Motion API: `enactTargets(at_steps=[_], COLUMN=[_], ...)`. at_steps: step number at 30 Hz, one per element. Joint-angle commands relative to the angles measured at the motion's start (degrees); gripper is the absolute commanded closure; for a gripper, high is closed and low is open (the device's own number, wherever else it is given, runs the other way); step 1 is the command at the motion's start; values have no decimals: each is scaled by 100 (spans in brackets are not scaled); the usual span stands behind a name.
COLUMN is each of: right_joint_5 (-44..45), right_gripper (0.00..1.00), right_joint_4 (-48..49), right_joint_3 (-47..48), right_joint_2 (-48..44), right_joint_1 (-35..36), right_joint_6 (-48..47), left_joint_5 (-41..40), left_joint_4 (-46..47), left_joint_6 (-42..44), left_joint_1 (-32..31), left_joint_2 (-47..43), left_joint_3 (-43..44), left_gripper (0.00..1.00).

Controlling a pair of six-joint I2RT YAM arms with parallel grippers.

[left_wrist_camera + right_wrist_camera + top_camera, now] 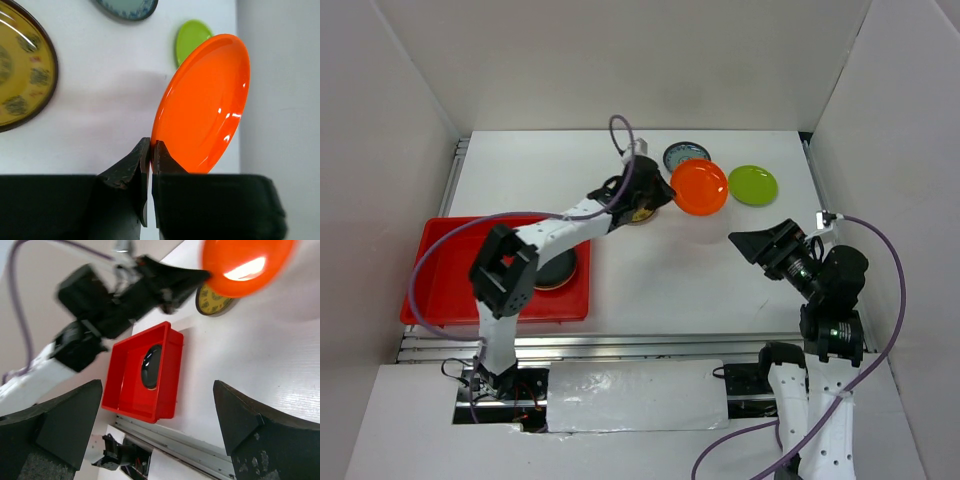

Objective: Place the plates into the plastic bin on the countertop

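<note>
Transfer step, seen from above and from both wrists. My left pincer is clenched on the near rim of a glossy orange round plate. The two fingertips pinch only a thin edge, and the plate stands tilted on its side, apparently raised off the flat white countertop. It hangs at the far middle of the table, between a brown-yellow patterned plate and a lime green plate, with a blue-grey patterned plate just beyond.

The shallow red plastic bin sits at the near left, well apart from the held plate, and contains a black plate.

To do this step well, I judge that the carry should be slow and smooth, since so shallow a bite on a slick rim could let the plate swing or slip. I should clear the bin's low wall, level the plate over bare red floor or over the black plate, and lower it before letting go.

My right pincer is released, its fingers spread wide, holding nothing, and well clear of the path.

No brand, label or writing can be read in any view.
</note>
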Motion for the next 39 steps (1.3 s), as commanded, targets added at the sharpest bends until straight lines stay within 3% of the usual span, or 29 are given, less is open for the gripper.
enactTargets(at_steps=[1,6,9,12,13,19,23,32,33,34,37,39], right_joint_5=[109,179,258,276,284,337,521,592,592,601,750,907], right_gripper=[0,0,0,0,0,0,0,0,0,0,0,0], right_joint_4=[468,829,997,1049,1084,1331,1366,1585,1612,1629,1560,1603], right_joint_3=[-129,-358,-464,-455,-464,-446,-385,-420,-437,-429,-341,-332], right_joint_2=[190,646,901,1086,1113,1368,1491,1754,1772,1807,1983,2088], right_joint_1=[-57,-66,-75,-75,-75,118,268,425,452,478,663,838], right_joint_6=[-54,-27,-63,-80,-63,69,60,104,104,87,-10,-36], left_joint_5=[486,242,399,766,847,1128,1506,1577,1629,1604,1481,1402], left_joint_4=[-78,-1309,-2188,-2340,-2392,-2902,-2822,-2665,-2656,-2682,-2770,-2883], left_joint_6=[164,172,427,629,725,980,1069,1183,1200,1218,1218,1192], left_joint_1=[634,1452,2469,3174,3664,4879,5198,5022,5022,5031,5022,5005], left_joint_2=[-1092,-2778,-3693,-4765,-4979,-5666,-5798,-5843,-5764,-5720,-5763,-5921], left_joint_3=[-487,-1654,-2218,-3060,-3221,-3933,-4329,-4716,-4734,-4734,-4795,-4831], left_gripper=[100,100,100,100,100,100,100,100,96,81,59,50])
